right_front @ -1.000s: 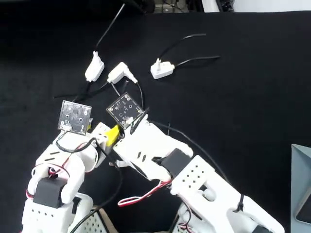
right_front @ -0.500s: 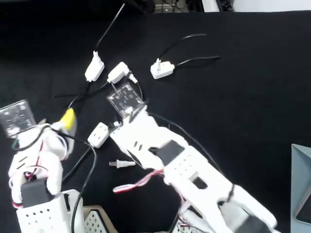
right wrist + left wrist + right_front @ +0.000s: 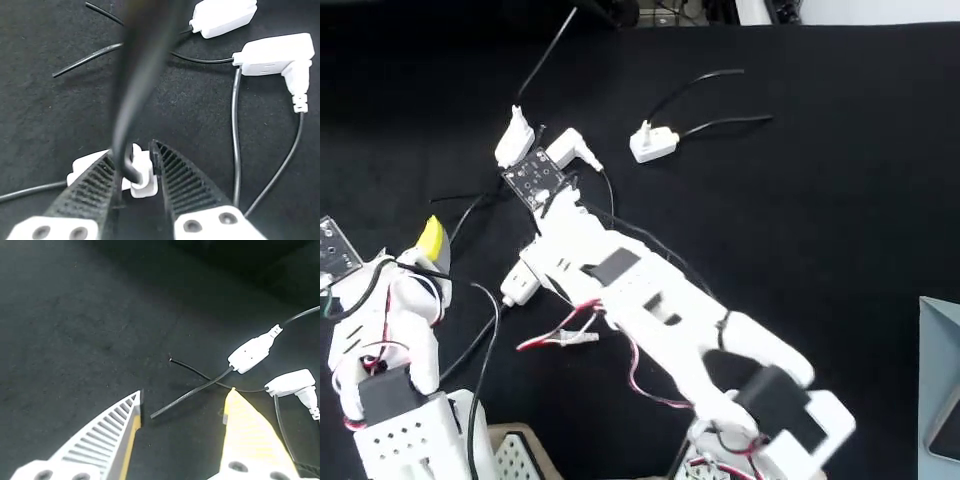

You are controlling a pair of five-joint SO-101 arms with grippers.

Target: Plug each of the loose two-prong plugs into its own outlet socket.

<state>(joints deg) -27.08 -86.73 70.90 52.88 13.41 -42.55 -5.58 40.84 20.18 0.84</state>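
- The small white two-prong plug (image 3: 141,176), on its black cable, sits low over the black cloth table (image 3: 840,200). It is between the dark ribbed fingers of the right gripper (image 3: 134,150), whose jaws are pinched on its cable.
- Just ahead lie an oblong white block (image 3: 222,17) and a white block with an angled tail (image 3: 275,55), both cabled. I take the free white block beside the right arm for its socket.
- To do this well I'd hold the pinch firm and square the prongs to the socket face. I'd then push along the block's length so it doesn't skid. The cable crossing my wrist may tug.
- The left gripper (image 3: 185,392), one white finger and one yellow, has its jaws spread wide on nothing, off to the side. I'd bring it in to brace the block.
- Looking down, I count five white pieces loose on the cloth. They are those two, a third white piece (image 3: 653,142), the flat white block (image 3: 520,283) beside the right arm and a small pronged plug (image 3: 575,338). The one I hold makes six.
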